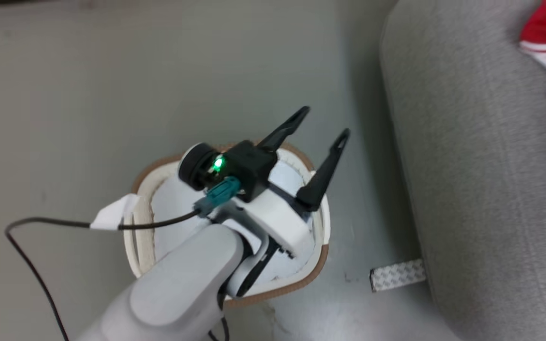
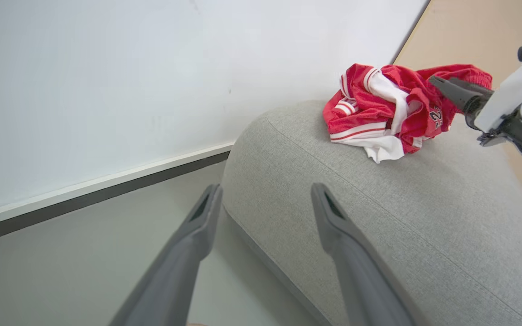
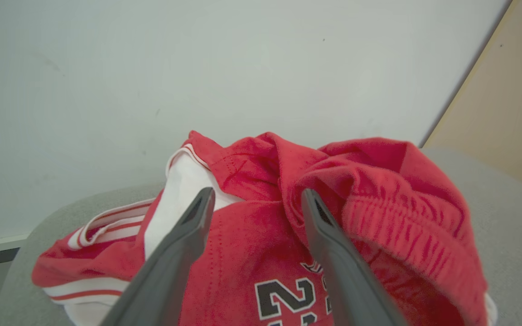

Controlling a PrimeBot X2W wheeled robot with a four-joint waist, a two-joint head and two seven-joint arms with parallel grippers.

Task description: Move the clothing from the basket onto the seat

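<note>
Where the sofa (image 1: 481, 189) rounds off at its end, the clothing (image 2: 388, 108) lies bunched on top of the cushion. It is a red and white heap with striped trim, and part of a dark printed number shows.

Right gripper (image 3: 257, 194): over the sofa, right at the heap. Jaws released, the fingers spread wide to either side of a red fold, an elastic waistband just beside them. Nothing pinched. Cannot tell whether the fingertips touch the cloth.

Left gripper (image 1: 324, 123): off the sofa, beside its front edge, above the basket (image 1: 152, 168). Jaws released, fingers wide apart with nothing between them, pointing toward the sofa's rounded end.

Basket: on the floor (image 1: 88, 94) near the sofa, with a strip of bare floor between the two. Brown rim, cream wall. Inside, a pale lining cloth (image 1: 171, 227); the arm hides much of the interior.

Other: a dark cable (image 1: 55, 220) with a white tag (image 1: 112, 213) loops out on the side of the basket away from the sofa. A small patterned strip (image 1: 396, 274) sticks out at the sofa's base. White wall (image 2: 107, 90) behind the sofa.
</note>
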